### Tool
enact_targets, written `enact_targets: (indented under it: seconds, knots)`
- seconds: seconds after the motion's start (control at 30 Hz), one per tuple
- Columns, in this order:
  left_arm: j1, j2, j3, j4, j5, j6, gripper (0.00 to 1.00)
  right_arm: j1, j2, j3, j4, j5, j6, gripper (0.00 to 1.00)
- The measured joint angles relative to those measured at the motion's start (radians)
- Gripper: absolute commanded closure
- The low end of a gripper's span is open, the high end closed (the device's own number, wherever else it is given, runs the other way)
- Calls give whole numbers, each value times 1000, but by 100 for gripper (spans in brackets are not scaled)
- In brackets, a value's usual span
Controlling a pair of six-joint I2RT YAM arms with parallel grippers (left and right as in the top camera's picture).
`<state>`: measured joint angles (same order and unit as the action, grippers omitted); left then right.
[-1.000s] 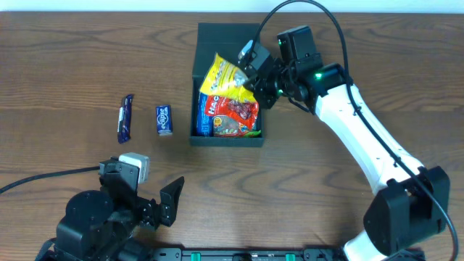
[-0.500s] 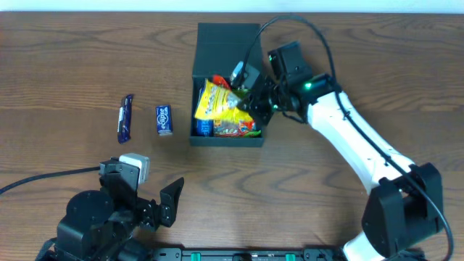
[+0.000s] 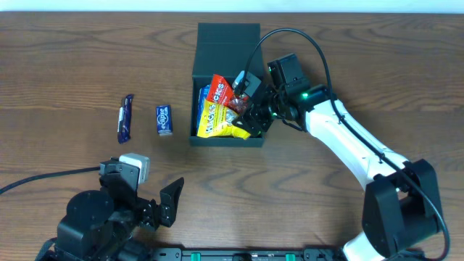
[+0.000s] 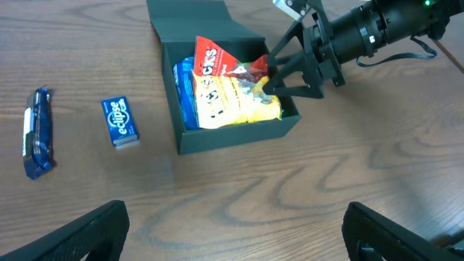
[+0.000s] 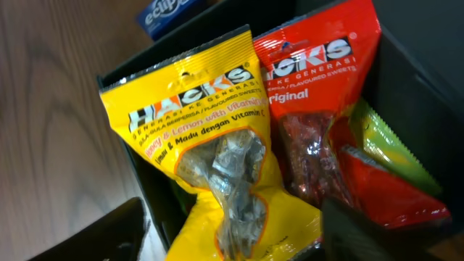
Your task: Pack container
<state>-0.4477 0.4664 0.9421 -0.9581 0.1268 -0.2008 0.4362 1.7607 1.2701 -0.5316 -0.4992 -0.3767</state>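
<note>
Right gripper (image 4: 270, 78), jaws spread, over crinkly yellow packet (image 5: 203, 138) in matte rectangular container (image 3: 228, 40); left gripper (image 4: 235, 217) likewise parted.

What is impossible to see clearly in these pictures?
Right wrist: whether the right fingers grip the yellow packet; the bottom edge cuts the contact off.
Left wrist: the blue packet in the container, mostly under the yellow packet.
Right wrist: the green packet, mostly behind the red packet.

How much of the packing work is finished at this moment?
Done: red packet and blue packet sit in the container. In hand: right tool, jaws apart, hangs at the yellow packet inside. To do: gum pack and dark bar lie on the table; lid open.
</note>
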Motion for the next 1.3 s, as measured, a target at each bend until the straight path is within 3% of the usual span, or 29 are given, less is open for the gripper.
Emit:
enact_targets:
  seconds: [0.07,0.1,0.4,0.67,1.0,1.3]
  knots:
    - [0,0,0,0,0,0,5,0,0,8,-1,-6,27,93]
    - [0,0,0,0,0,0,5,0,0,11,0,-10,31,99]
    - [0,0,0,0,0,0,5,77,0,25,67,-48,56,98]
    - [0,0,0,0,0,0,5,196,4,25,134,98,59,99]
    - [0,0,0,0,0,0,5,199,151,31,129,213,107,99]
    - [0,0,0,-4,0,0,5,194,152,44,71,243,128,99]
